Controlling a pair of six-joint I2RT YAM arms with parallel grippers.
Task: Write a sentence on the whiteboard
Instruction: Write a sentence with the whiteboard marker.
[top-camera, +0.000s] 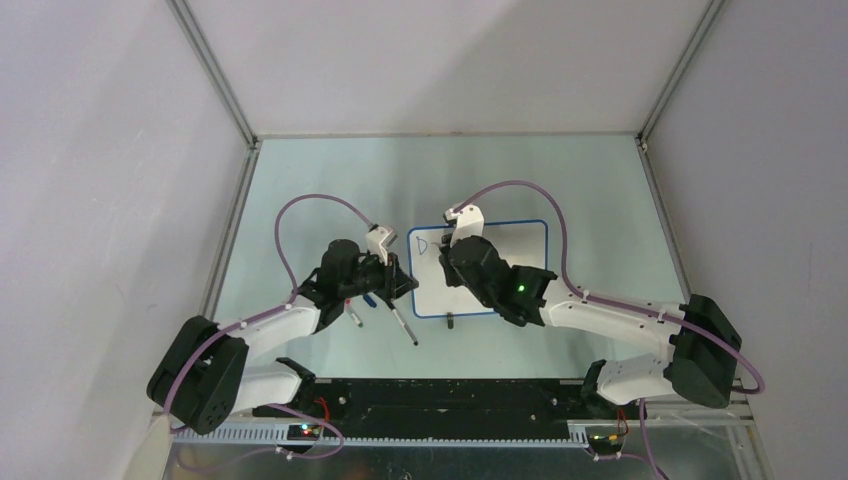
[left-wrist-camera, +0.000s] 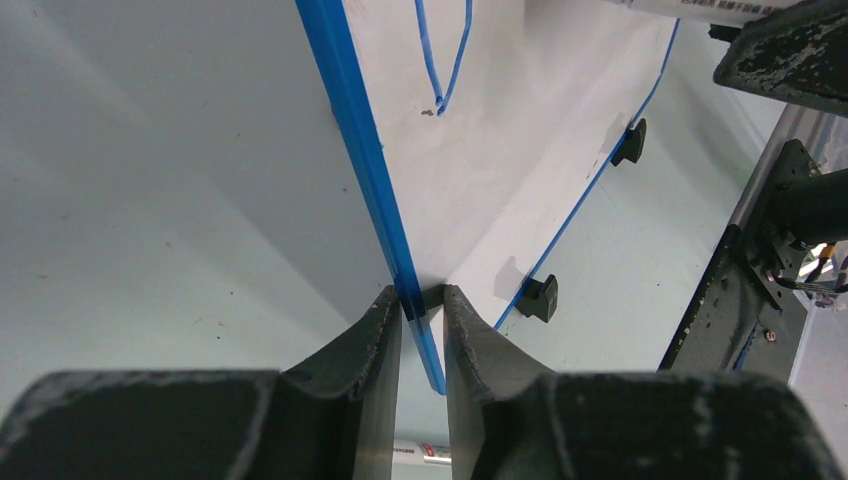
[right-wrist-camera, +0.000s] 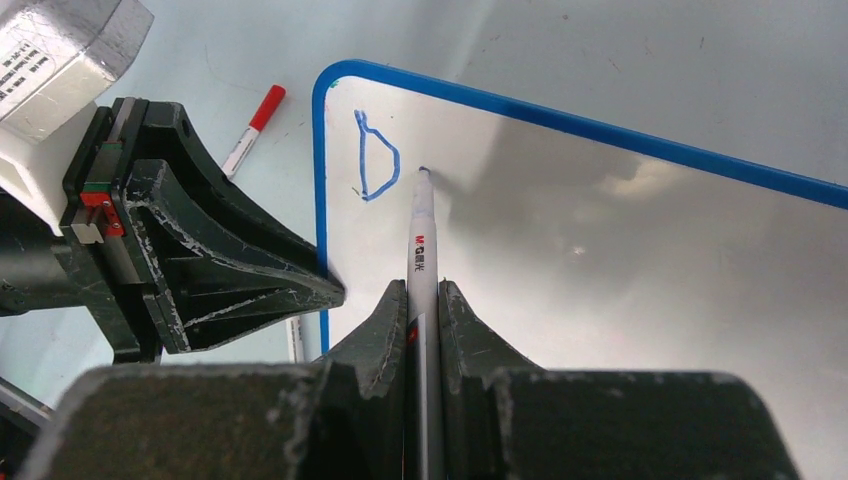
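the left tool (left-wrist-camera: 422, 300) is pinching the blue left rim of the board (top-camera: 520, 248), jaws narrow, steadying it on the table (top-camera: 600, 190). the right tool (right-wrist-camera: 424, 295) is clamping a pen (right-wrist-camera: 423, 225), tip meeting the board just right of a lone "d" (right-wrist-camera: 378, 158). the sentence is barely starting; the next letter is calling for a light, even stroke. the top view is hiding the tip, which the right wrist is showing.

**Board Half Lost Beneath Working Arm**

From above, the right arm (top-camera: 500, 282) covers much of the whiteboard (top-camera: 525, 245). In the left wrist view the blue stroke (left-wrist-camera: 440, 100) runs off the top edge. The marker (right-wrist-camera: 422, 230) disappears rearward between the fingers of the right gripper (right-wrist-camera: 424, 298); its small print is legible.
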